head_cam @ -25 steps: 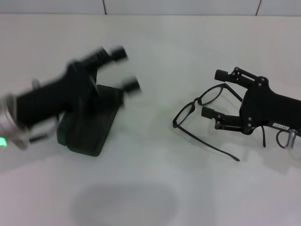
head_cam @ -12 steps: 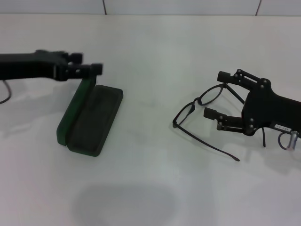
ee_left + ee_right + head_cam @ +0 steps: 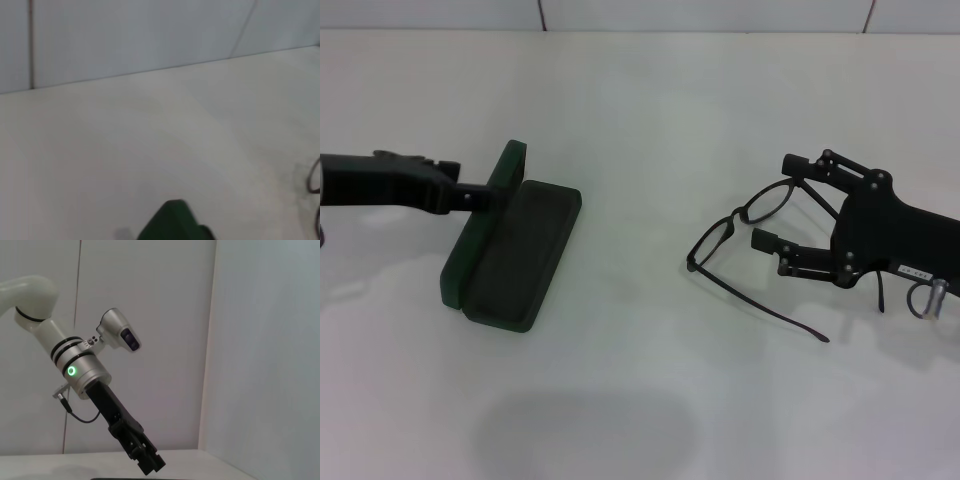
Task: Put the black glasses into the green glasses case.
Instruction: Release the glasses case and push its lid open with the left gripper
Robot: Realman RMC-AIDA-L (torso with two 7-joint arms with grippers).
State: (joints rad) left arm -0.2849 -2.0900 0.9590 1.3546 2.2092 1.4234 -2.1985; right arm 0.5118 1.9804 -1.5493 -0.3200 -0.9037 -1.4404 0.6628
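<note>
Head view: the green glasses case [image 3: 510,248] lies open on the bench, the left gripper [image 3: 475,196] at its raised lid, jaws' state unclear. The right gripper [image 3: 782,207], jaws spread, hovers well above the black glasses [image 3: 752,250]; it should close gently on the frame, not the lenses. Left wrist view: only the case's corner shows. Right wrist view: the left arm [image 3: 100,395] alone.

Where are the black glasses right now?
In the head view, the black glasses lie on the table's right side, below the right gripper's open fingers.

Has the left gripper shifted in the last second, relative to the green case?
Yes. The left gripper has swung from over the green glasses case out to the case's left side, at the raised lid's edge.
</note>
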